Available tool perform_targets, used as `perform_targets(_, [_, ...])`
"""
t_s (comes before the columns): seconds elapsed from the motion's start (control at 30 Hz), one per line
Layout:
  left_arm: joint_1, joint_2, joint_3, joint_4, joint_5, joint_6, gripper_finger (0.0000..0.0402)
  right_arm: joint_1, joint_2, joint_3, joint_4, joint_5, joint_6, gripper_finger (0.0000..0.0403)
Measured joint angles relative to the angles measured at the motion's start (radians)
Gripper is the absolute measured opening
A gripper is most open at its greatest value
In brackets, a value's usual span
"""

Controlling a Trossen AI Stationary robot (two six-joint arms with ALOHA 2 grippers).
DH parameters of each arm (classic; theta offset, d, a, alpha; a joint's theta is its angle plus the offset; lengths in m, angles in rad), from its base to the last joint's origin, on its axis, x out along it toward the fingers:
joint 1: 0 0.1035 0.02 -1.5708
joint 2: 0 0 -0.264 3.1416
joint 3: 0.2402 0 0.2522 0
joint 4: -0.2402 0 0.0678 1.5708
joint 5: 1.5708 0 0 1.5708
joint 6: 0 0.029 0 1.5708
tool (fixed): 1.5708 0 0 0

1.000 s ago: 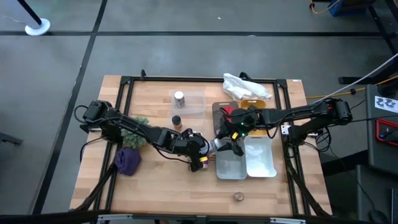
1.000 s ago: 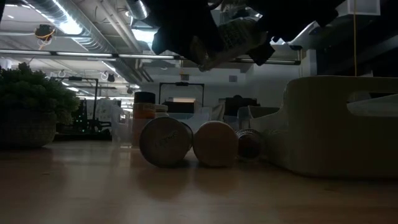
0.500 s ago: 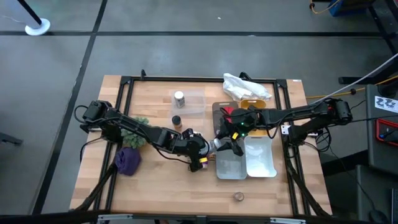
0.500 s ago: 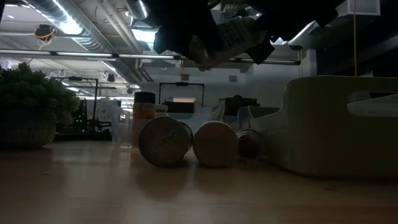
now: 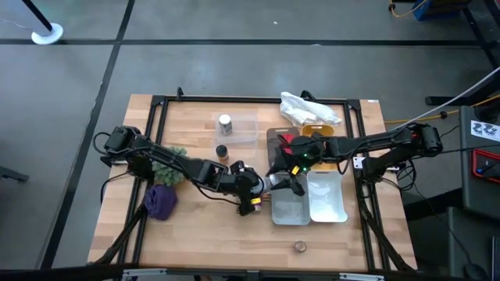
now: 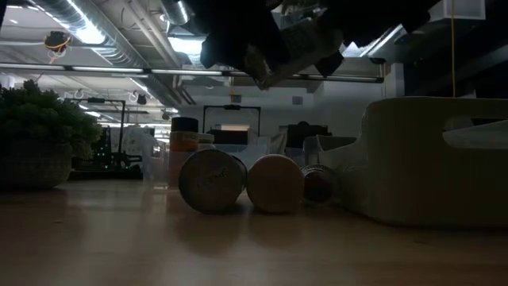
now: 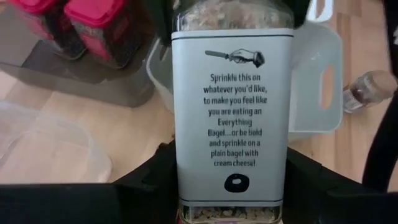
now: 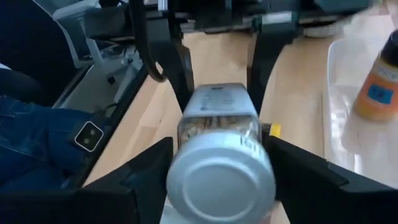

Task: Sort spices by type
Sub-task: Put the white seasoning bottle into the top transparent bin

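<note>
A glass spice jar (image 7: 230, 99) with a white label and a silver cap (image 8: 221, 180) hangs in the air near the table's middle (image 5: 273, 181). My left gripper (image 7: 230, 193), reaching in from the left, is shut on its base end. My right gripper (image 8: 221, 149) is open. Its fingers stand on either side of the cap end with a thin gap. In the low view the jar (image 6: 300, 36) sits high above round tins (image 6: 210, 181) lying on the wood. My left gripper pinches the jar's base end (image 7: 186, 186) between its two fingers (image 7: 146, 186). It comes slanting down from the table's left, with the fingers lying along the jar. The jar is lifted clear and lies about level, its cap pointing at the right arm.
Two white trays (image 5: 326, 204) lie under the right gripper, both empty. Red tins (image 7: 93, 25) sit in a grey tray. Farther left are a silver-capped jar (image 5: 225, 122), a dark-capped jar (image 5: 222, 151), a plant (image 5: 168, 160) and purple cloth (image 5: 160, 201). A white bag (image 5: 308, 108) lies at the far edge.
The jar has risen a little in the low view while held in the left gripper, staying between the two grippers.
</note>
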Motion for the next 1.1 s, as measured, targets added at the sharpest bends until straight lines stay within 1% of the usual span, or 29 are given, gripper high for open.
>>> perform_targets(0.13, [0.002,0.000,0.000,-0.004,0.033,0.014,0.0182,0.000,0.000,0.000,0.022,0.000,0.001,0.0262])
perform_targets(0.37, [0.007,0.000,0.000,-0.006,0.038,0.013,0.0185,0.000,0.000,0.000,0.001,0.000,0.006,0.0265])
perform_targets(0.53, [0.008,0.000,0.000,-0.007,0.038,0.009,0.0183,0.000,0.000,0.000,-0.004,-0.001,0.060,0.0265])
perform_targets(0.63, [0.008,0.000,0.000,-0.007,0.037,0.009,0.0186,0.000,0.000,0.000,-0.017,-0.002,0.062,0.0253])
perform_targets(0.8, [0.011,0.000,0.000,-0.008,0.030,0.006,0.0186,0.000,0.000,0.000,-0.022,-0.009,0.062,0.0210])
perform_targets(0.9, [0.011,0.000,0.000,-0.008,0.029,0.012,0.0190,0.000,0.000,0.000,-0.017,-0.009,0.061,0.0210])
perform_targets(1.03, [0.011,0.000,0.000,-0.011,0.029,0.011,0.0212,-0.001,0.000,0.000,-0.015,0.003,0.058,0.0210])
perform_targets(1.1, [0.011,0.000,0.000,-0.012,0.054,0.022,0.0221,-0.001,0.000,0.000,-0.015,0.004,0.058,0.0210])
